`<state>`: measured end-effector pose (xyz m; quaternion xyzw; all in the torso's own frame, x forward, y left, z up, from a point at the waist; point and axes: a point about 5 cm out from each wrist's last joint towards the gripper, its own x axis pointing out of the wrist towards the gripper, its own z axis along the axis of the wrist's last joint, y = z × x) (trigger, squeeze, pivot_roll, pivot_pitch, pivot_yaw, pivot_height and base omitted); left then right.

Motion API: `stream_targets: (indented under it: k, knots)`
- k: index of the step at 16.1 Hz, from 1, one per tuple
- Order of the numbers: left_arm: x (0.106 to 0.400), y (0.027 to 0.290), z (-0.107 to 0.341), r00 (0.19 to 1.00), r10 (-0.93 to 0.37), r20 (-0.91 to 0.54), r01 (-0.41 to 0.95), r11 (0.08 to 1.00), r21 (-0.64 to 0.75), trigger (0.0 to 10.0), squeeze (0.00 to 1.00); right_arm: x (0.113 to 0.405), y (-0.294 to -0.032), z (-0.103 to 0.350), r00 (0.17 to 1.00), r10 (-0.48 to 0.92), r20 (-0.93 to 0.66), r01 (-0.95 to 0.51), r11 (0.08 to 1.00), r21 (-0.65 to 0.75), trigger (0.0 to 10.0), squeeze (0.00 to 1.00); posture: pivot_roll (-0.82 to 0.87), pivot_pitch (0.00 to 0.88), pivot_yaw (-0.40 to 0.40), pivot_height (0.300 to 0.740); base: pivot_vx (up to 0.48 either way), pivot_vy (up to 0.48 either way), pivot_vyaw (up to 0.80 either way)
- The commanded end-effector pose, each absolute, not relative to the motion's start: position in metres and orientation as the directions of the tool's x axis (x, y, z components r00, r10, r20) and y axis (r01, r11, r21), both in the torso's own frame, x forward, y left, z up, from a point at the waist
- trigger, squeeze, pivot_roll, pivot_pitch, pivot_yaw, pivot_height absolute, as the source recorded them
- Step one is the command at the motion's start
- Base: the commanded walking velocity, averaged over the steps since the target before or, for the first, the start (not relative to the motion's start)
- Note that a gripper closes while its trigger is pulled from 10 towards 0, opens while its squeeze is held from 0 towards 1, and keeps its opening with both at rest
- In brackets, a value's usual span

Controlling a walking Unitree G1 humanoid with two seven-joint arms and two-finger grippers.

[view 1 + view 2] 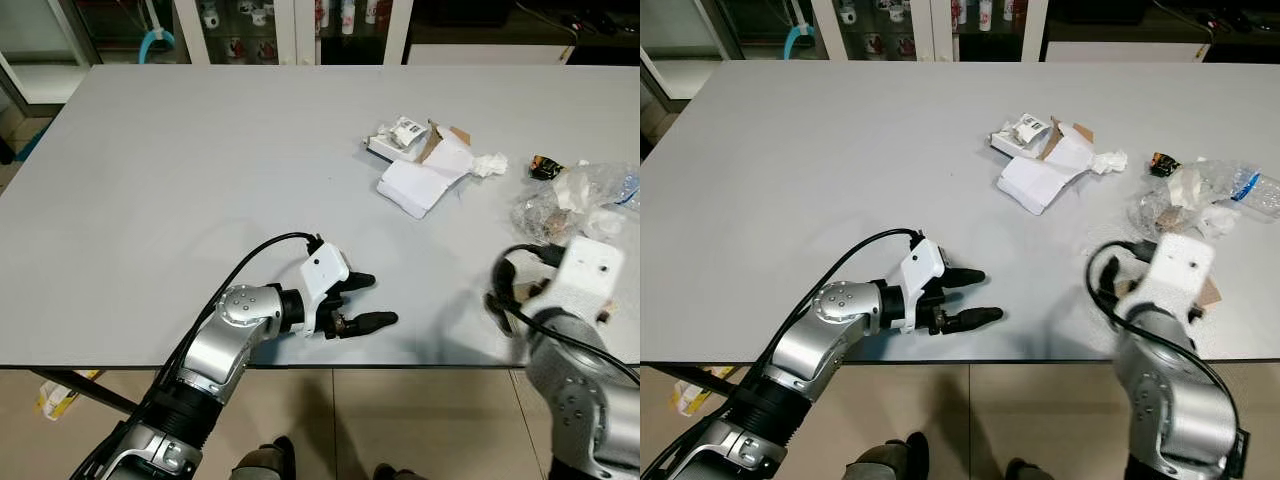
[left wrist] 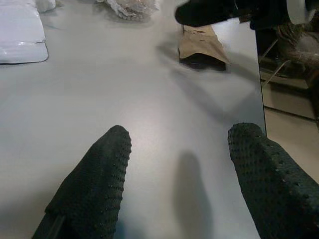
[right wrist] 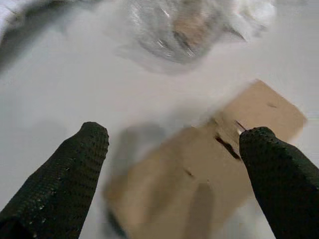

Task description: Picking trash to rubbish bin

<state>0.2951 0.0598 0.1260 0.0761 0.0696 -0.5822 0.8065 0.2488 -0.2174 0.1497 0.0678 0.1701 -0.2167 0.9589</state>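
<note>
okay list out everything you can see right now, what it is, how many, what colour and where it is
table: one, light grey, spanning the head views
torn packaging pile: one heap, white with brown card, far right part of the table
crumpled tissue: one, white, just right of that pile
small dark wrapper: one, black with orange, near the right edge
clear plastic bag of scraps: one, transparent, right edge of the table
brown cardboard piece: one, flat on the table in front of the right gripper
cabinet with mugs: one, white frame, behind the table
left gripper: black fingers open, low over the table's near edge
right gripper: black fingers open, over the cardboard
</note>
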Motion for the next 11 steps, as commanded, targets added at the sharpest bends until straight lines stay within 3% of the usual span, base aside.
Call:
stream_targets:
  k: [1,11]
  knots:
    - [0.292,0.058,0.124,0.289,-0.933,-0.215,0.957,0.29,0.031,10.0,0.0,0.242,-0.219,0.145,0.834,-0.391,-0.391,0.45,0.891,0.069,10.0,1.0,0.16,0.168,0.018,0.74,0.0,0.0,0.0]
    - [0.289,0.061,0.122,0.279,-0.933,-0.227,0.96,0.279,0.033,10.0,0.0,0.237,-0.207,0.096,0.783,-0.273,-0.559,0.436,0.882,0.181,10.0,1.0,0.17,0.172,0.018,0.74,0.0,0.0,0.0]
